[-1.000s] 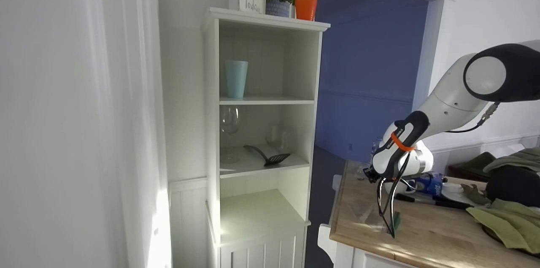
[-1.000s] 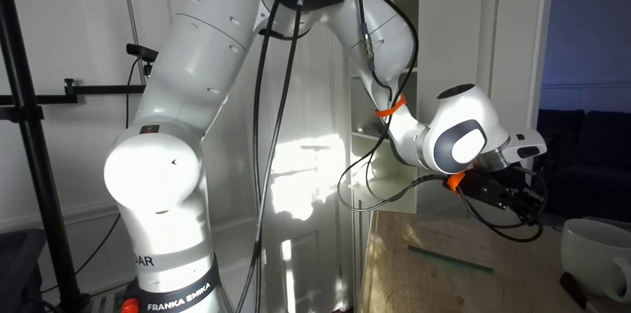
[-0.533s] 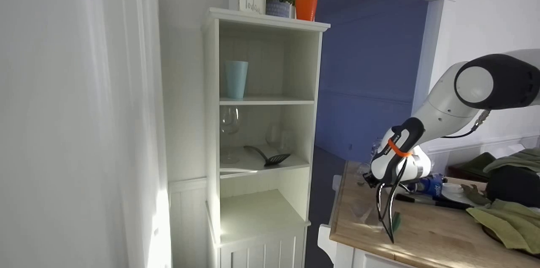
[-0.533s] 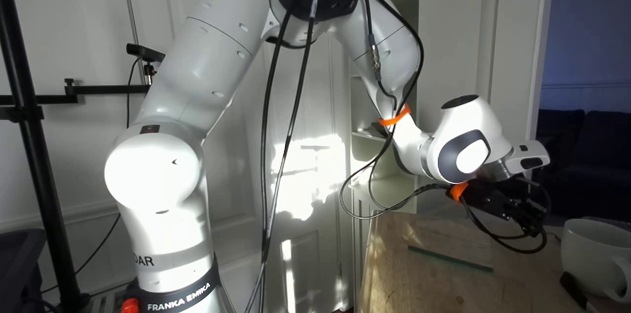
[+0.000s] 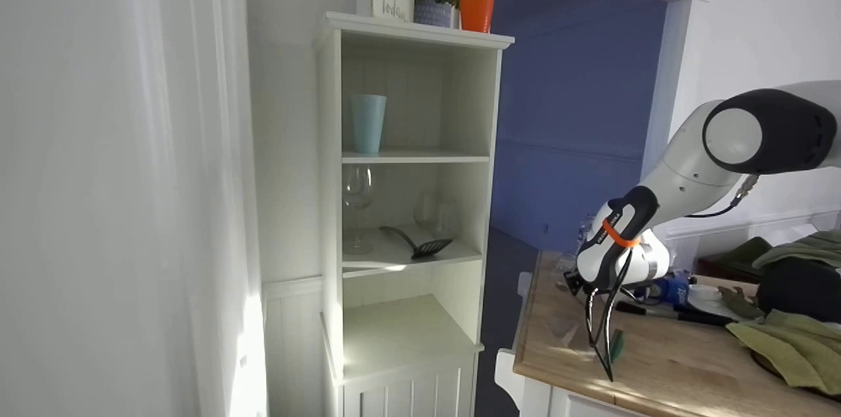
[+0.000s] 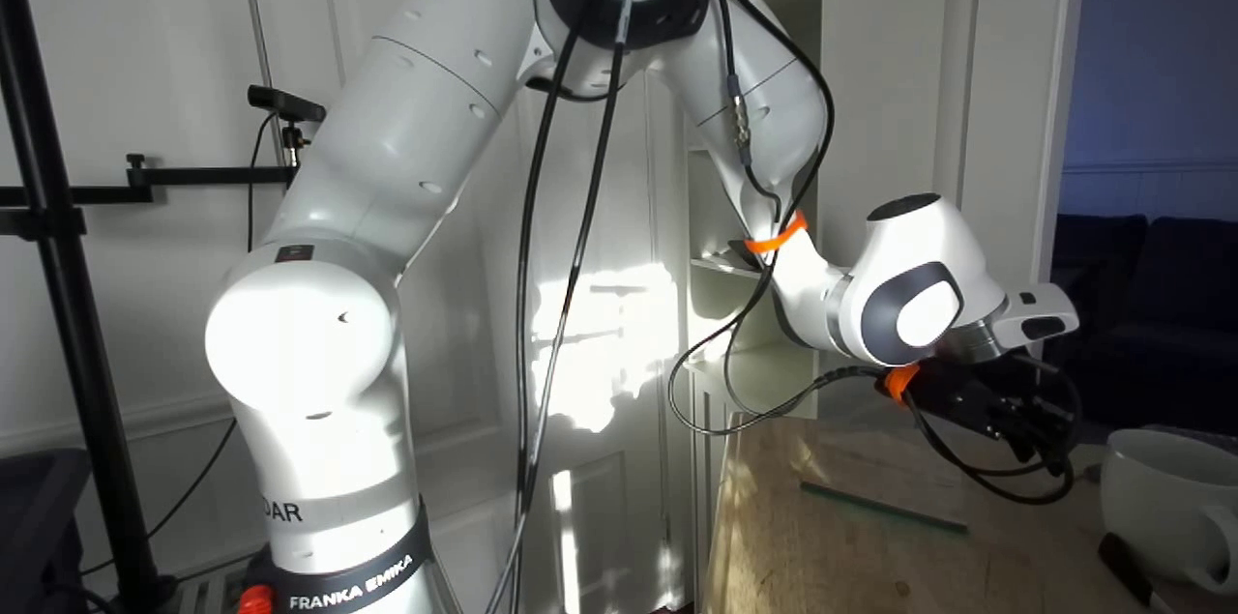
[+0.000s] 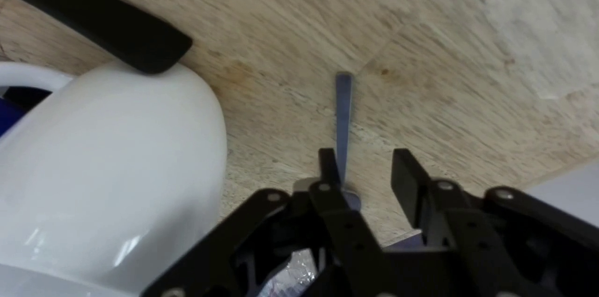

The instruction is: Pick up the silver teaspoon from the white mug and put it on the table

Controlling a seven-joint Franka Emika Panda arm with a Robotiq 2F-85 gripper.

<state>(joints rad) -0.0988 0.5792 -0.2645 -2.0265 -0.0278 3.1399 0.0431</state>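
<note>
Comprised, in the wrist view: a smooth, glossy white mug (image 7: 121, 161) at nine o'clock; a matt, plastic-looking black handle (image 7: 103, 17) at ten; a table (image 7: 295, 30) of matt, grained wood at twelve; a silver teaspoon (image 7: 343, 119) of smooth, dull metal near the dial's centre; a matt gripper (image 7: 366, 161) at five. Added, in an exterior view, creased, matt cloth (image 5: 788, 345) at four.

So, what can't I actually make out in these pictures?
Spoon: in the wrist view, the pincer hides part of its lower end.
White mug: in an exterior view, its near wall hides the inside bottom.
Black handle: the wrist view's left edge cuts it off.
Blue object: in an exterior view, its lettering is too small to read.
</note>
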